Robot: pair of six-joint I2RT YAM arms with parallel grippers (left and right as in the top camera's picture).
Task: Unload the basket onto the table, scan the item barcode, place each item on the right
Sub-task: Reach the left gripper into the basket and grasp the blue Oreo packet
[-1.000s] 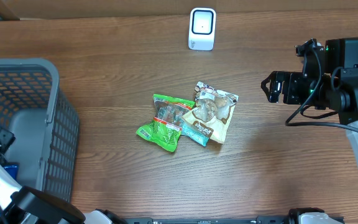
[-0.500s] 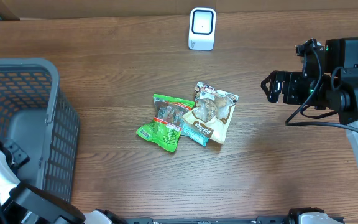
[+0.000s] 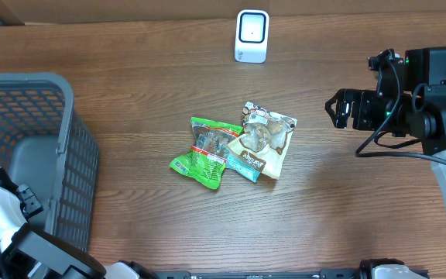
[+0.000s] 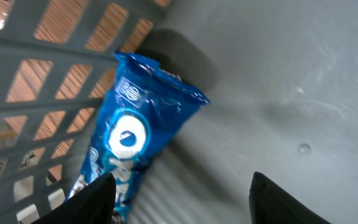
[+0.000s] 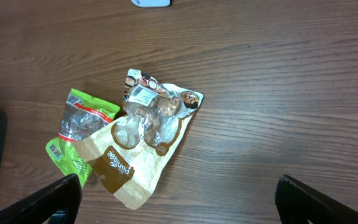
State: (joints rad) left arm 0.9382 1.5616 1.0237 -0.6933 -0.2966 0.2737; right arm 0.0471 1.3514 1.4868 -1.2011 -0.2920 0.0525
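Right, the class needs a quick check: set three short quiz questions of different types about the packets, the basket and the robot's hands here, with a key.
1. True or false: the tan packet lies partly on top of the green packet.
2. Where is the blue packet? A: on top of the tan packet. B: inside the grey basket. C: under the green packet.
3. Fill the gap: the right hand hangs over the wood with its fingers ____ and nothing between them.

Key: 1 true; 2 B; 3 open.
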